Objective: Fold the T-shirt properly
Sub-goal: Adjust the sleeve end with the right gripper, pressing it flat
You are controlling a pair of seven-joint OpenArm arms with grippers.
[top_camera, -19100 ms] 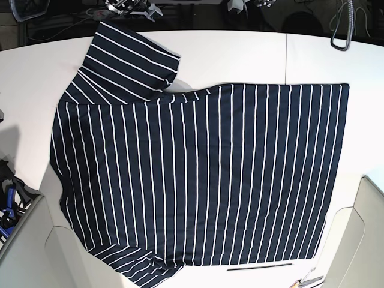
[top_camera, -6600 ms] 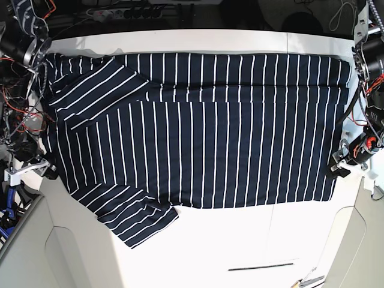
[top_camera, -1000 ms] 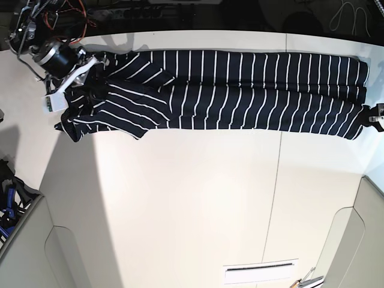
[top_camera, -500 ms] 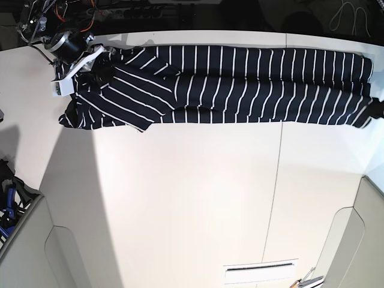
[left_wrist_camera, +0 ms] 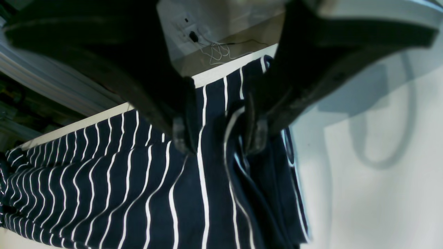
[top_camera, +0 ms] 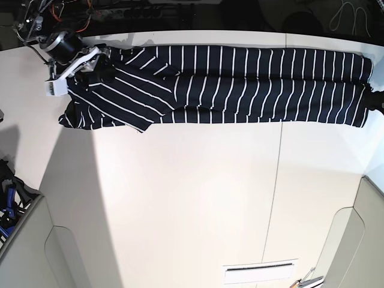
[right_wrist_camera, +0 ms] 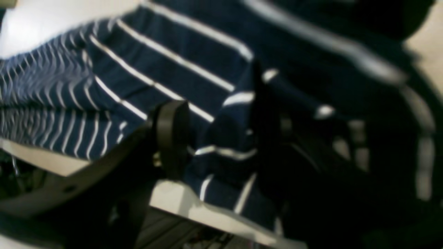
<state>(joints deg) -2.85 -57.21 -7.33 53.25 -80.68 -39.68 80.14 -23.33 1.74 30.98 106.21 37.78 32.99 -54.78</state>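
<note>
Where the white table (top_camera: 180, 198) meets its far edge, the T-shirt (top_camera: 240, 84) lies stretched in a long narrow band of dark navy fabric with thin white stripes, running nearly the table's full width. At the band's left end in the base view, the right gripper (top_camera: 96, 71) is partly open around bunched cloth; the right wrist view, though blurred, shows fabric between its dark fingers (right_wrist_camera: 171, 138). At the opposite end, the left gripper (left_wrist_camera: 216, 133) is opening around a gathered fold of the T-shirt between its two fingers, with striped cloth hanging below it beside bare table.
</note>
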